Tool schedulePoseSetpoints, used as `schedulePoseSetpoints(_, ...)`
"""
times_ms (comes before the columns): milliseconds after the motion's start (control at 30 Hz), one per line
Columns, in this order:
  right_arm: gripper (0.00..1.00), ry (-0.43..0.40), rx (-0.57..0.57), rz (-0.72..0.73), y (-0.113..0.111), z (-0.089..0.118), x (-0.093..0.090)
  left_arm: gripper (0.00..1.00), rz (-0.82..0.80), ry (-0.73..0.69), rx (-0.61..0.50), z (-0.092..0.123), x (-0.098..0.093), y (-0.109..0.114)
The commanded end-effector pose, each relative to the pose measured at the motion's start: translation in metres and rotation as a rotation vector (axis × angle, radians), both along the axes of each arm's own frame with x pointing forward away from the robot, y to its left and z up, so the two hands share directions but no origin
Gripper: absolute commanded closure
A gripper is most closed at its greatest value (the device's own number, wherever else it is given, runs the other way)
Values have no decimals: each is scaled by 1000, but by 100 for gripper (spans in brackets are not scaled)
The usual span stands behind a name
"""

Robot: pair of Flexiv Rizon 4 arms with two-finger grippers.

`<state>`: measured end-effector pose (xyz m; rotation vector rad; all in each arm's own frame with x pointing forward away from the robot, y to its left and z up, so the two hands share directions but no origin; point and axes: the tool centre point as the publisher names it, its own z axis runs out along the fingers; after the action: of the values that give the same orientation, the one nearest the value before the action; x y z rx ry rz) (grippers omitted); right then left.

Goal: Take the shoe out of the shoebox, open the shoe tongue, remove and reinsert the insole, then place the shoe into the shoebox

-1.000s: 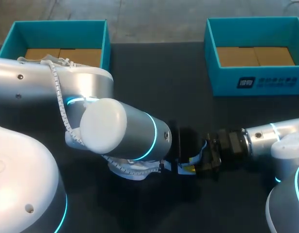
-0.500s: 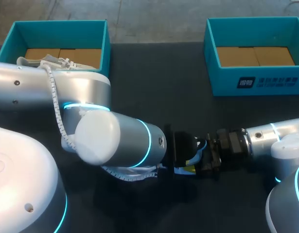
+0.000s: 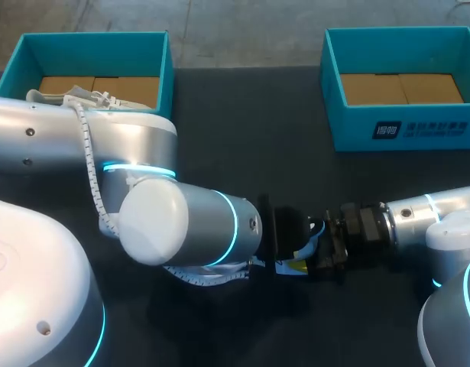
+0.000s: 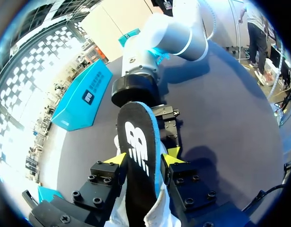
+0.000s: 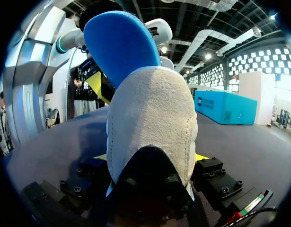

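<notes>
Grey suede shoe [image 5: 152, 123] sits between the two fingers of the right claw [image 5: 150, 158]. The yellow tips press on it from both sides, so this claw is closed on the shoe and stands only as wide as the shoe itself. From the mouth of the shoe rises a long insole [image 4: 138, 156], black on its upper face with a white mark, blue on its edge and under face. The left claw [image 4: 144, 161] has this insole between its fingers. Both yellow tips touch its edges, so the opening is narrow, just the width of the insole.

The two claws face each other, very near, over the dark bench [image 3: 242, 145] toward its near edge. I cannot tell if the shoe rests on the bench or hangs above it. In the head view the shoe is almost fully hidden behind the left arm [image 3: 181, 222] and the right arm [image 3: 418, 214].

Two open teal cardboard boxes stand at the far side of the bench, well apart: the left shoebox [image 3: 162, 73] and the right shoebox [image 3: 418, 130]. The shoe is outside both, well apart from them.
</notes>
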<state>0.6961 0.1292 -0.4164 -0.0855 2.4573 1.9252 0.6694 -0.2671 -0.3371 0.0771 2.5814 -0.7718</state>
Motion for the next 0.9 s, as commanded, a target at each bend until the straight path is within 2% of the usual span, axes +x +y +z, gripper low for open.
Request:
schedulePoseSetpoints(33,100,0,-3,-1,0,0,-2,56,0,-3,-6,-3,4,0)
schedulePoseSetpoints(667,100,0,-3,-1,0,0,-2,59,26,-27,-19,-9,14,-4)
schedulePoseSetpoints(900,100,0,-3,-1,0,0,-2,68,35,-24,-26,-9,18,-4)
